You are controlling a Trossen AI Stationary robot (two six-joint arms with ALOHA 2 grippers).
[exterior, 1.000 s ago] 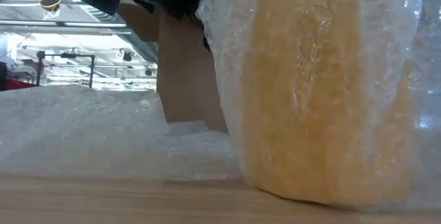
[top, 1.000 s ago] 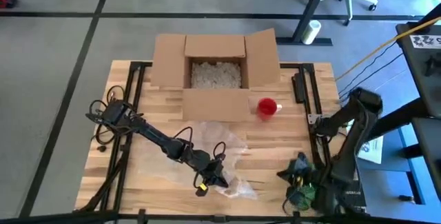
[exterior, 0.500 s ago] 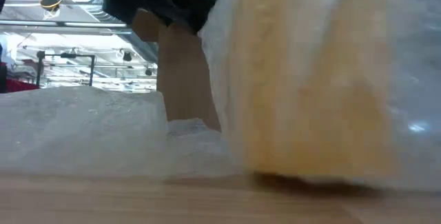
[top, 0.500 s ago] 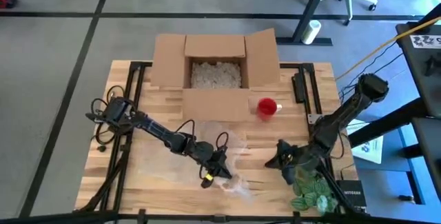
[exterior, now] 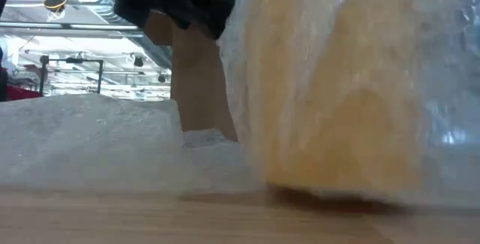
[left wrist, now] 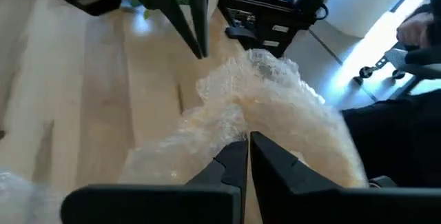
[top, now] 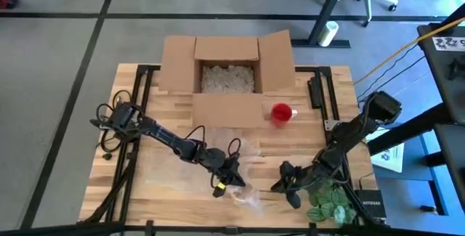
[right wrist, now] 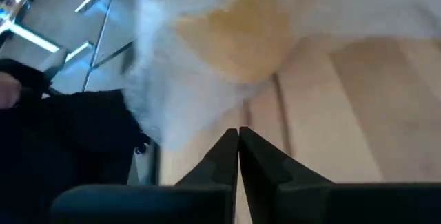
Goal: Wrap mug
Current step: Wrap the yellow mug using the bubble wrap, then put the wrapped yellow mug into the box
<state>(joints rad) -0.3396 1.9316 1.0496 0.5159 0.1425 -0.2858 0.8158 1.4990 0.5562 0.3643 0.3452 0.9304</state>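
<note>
A yellow mug [exterior: 337, 86] is bundled in clear bubble wrap [top: 245, 194] near the table's front edge, its underside just off the wood. The wrap's loose sheet [top: 221, 149] spreads toward the far side. My left gripper [top: 231, 184] is shut on the wrap at the bundle's left. My right gripper [top: 280, 186] is shut and lies low just right of the bundle, pointing at it [right wrist: 227, 38]. I cannot tell whether it touches the wrap. My left gripper pinches a bunched fold of bubble wrap [left wrist: 242, 124] between its two fingers, at the bundle's upper left side. The fingers slant down from the table's left. The wrapped mug is held just above the table, tilted, with the wrap drawn up toward the fingers.
An open cardboard box [top: 227, 76] filled with packing peanuts stands at the far middle. A red cup [top: 282, 112] stands right of its front flap. A green leafy thing [top: 327, 205] lies at the near right corner.
My right gripper has swung from the near right corner toward the table's left, coming low beside the bundle. My left gripper has shifted a little right and farther with the wrap. The wrapped mug has tipped from upright to tilted.
</note>
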